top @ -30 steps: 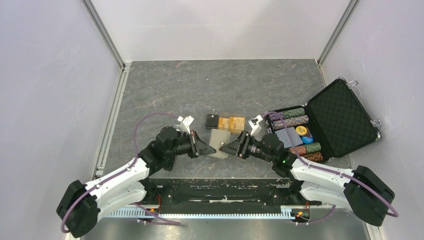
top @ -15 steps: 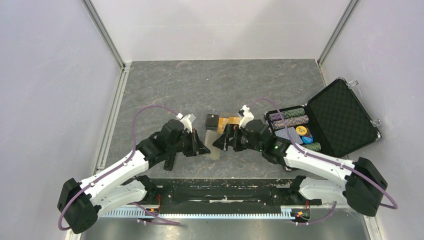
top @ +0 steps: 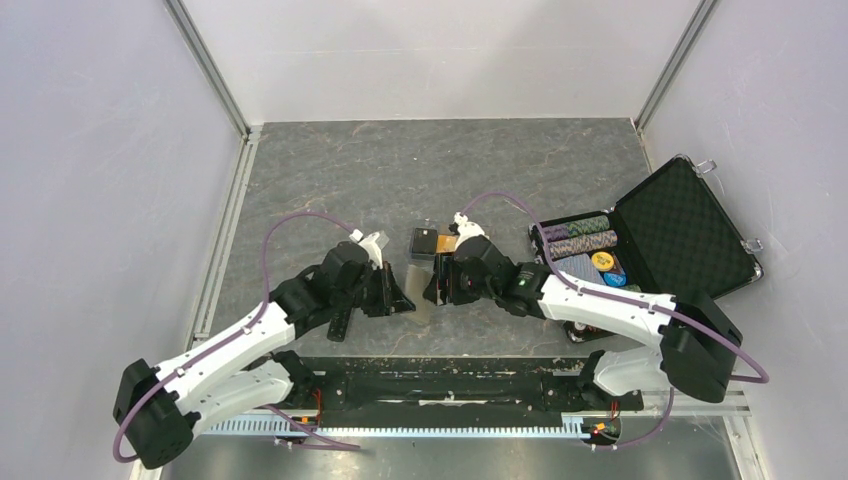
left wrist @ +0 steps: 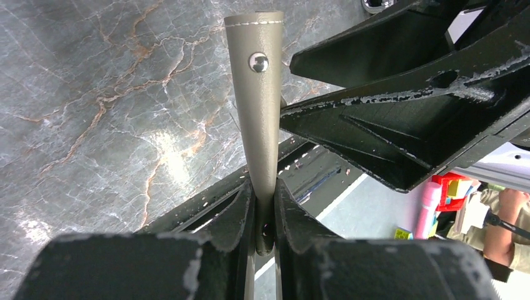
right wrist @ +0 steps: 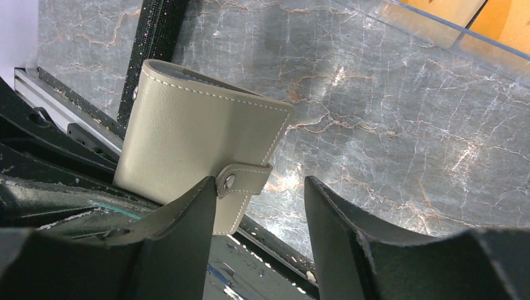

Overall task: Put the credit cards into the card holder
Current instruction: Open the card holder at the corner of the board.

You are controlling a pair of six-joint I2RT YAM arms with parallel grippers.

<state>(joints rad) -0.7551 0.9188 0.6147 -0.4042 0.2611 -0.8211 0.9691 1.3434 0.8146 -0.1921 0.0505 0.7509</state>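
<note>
The grey-tan card holder (left wrist: 257, 106) stands on edge above the table, folded shut, its strap tab (right wrist: 242, 180) snapped. My left gripper (left wrist: 264, 190) is shut on its lower edge. My right gripper (right wrist: 259, 187) is open right beside it, and the tab lies between its fingers, close to the left fingertip (right wrist: 203, 200). From above, the holder (top: 424, 308) shows as a thin sliver between left gripper (top: 403, 293) and right gripper (top: 437, 288). A black card (top: 424, 241) and an orange card (top: 446, 245) lie just behind; the right arm covers part of the orange ones.
An open black chip case (top: 680, 235) holding striped chips (top: 585, 240) sits at the right. A long black bar (top: 340, 322) lies under the left arm. A clear plastic edge (right wrist: 431, 31) crosses before the orange cards (right wrist: 494, 19).
The right arm has turned beside the holder, its jaws opening wide, then narrowing somewhat. The left gripper kept its grip and tipped the holder up from flat to on-edge.
</note>
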